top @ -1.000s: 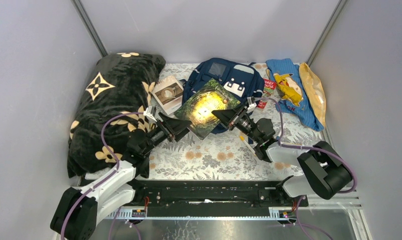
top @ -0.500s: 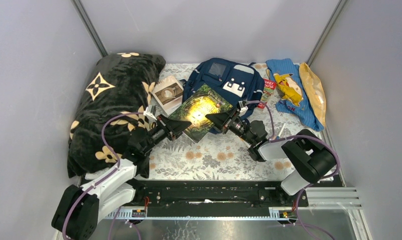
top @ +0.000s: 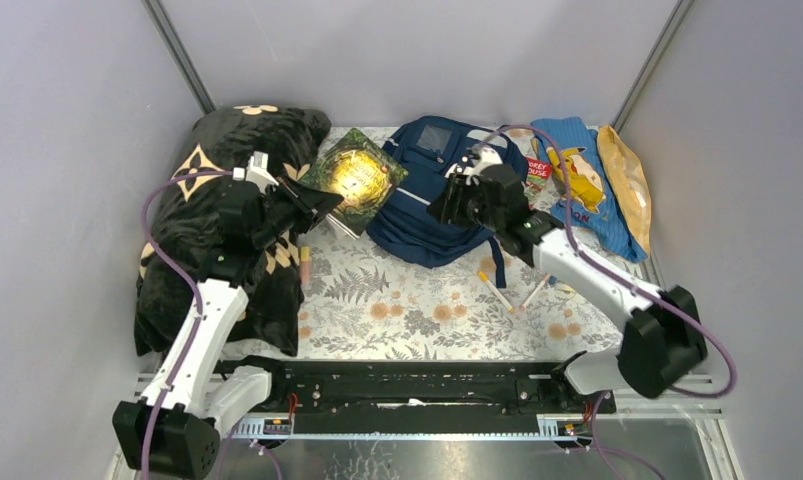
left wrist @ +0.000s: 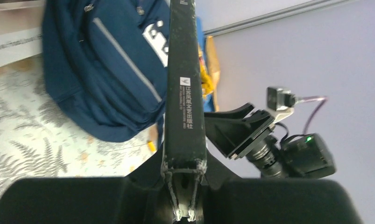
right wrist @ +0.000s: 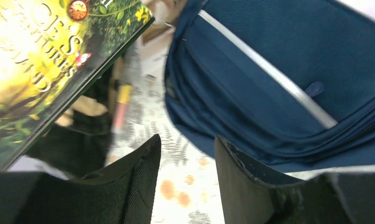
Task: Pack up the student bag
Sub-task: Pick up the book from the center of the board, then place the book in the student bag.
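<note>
The navy student bag (top: 427,215) lies flat at the back centre, also seen in the left wrist view (left wrist: 96,70) and the right wrist view (right wrist: 279,79). My left gripper (top: 315,203) is shut on the near edge of a green and yellow picture book (top: 358,178), holding it tilted in the air left of the bag. The book's dark spine (left wrist: 184,93) runs up from my left gripper (left wrist: 185,164). My right gripper (top: 445,207) hangs open over the bag's left part with nothing between its fingers (right wrist: 143,168). In its wrist view the right gripper (right wrist: 187,161) is near the book's cover (right wrist: 45,60).
A black blanket with tan flowers (top: 202,215) fills the left side. A light-blue cloth (top: 577,180), a yellow packet (top: 627,185) and a red packet (top: 537,175) lie at the back right. Two pencils (top: 497,290) and a pink marker (top: 304,265) lie on the floral mat (top: 407,310).
My right gripper let go of the book, opened and moved back over the bag. My left gripper shut on the book and carried it up and to the back left.
</note>
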You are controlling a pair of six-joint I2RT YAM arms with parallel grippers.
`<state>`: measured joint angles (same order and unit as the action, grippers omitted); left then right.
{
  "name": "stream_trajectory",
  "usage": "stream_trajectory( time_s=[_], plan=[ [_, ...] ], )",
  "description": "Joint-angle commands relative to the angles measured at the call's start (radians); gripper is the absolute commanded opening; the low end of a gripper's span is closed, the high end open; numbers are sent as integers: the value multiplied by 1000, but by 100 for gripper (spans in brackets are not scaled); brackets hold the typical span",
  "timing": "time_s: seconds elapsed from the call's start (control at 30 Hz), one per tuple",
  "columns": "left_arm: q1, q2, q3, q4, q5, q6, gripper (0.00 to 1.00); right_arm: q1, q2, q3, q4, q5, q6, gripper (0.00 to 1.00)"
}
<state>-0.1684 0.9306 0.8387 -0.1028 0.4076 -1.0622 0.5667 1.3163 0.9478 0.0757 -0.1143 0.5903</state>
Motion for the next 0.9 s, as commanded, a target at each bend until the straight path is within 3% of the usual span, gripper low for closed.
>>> stream_trajectory(
  time_s=[0.0, 0.3, 0.87],
  plan=[
    [67, 65, 102, -146, 84, 125, 0, 17, 191, 169, -344, 7, -377, 52],
    [130, 111, 185, -190, 140, 170, 0, 102, 386, 307, -342, 69, -493, 56],
    [209, 145, 142, -138, 216, 180, 0, 115, 574, 450, -297, 11, -446, 64]
  ],
)
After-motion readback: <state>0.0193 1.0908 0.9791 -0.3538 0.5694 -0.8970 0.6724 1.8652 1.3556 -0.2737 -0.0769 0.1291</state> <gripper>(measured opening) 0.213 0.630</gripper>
